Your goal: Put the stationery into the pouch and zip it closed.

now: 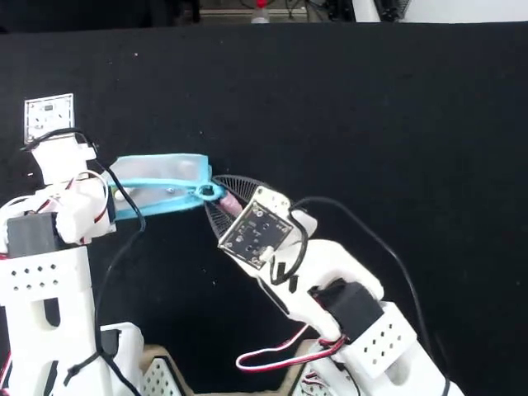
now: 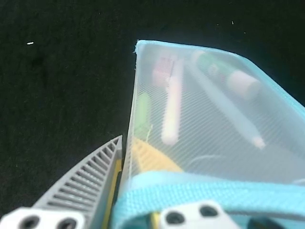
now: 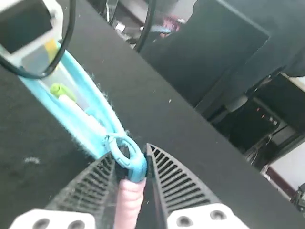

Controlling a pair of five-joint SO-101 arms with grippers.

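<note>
A light blue see-through pouch (image 1: 157, 177) hangs above the black table, held at both ends. My left gripper (image 1: 103, 202) is shut on its left end; in the left wrist view the pouch (image 2: 214, 133) edge sits pinched at the gripper (image 2: 128, 148). Inside it I see a pale pen (image 2: 172, 105), a green piece (image 2: 143, 109) and a blue pen (image 2: 228, 114). My right gripper (image 1: 216, 198) is shut on the blue zipper ring (image 1: 209, 192) at the right end. The ring (image 3: 125, 155) and a pink tab (image 3: 128, 200) sit between the right gripper's (image 3: 131, 157) fingers.
A small white camera board (image 1: 49, 115) is mounted on my left arm at its wrist. Black cables run from both arms, one looping over the pouch's left end (image 1: 124, 198). Open black surface extends to the right and rear.
</note>
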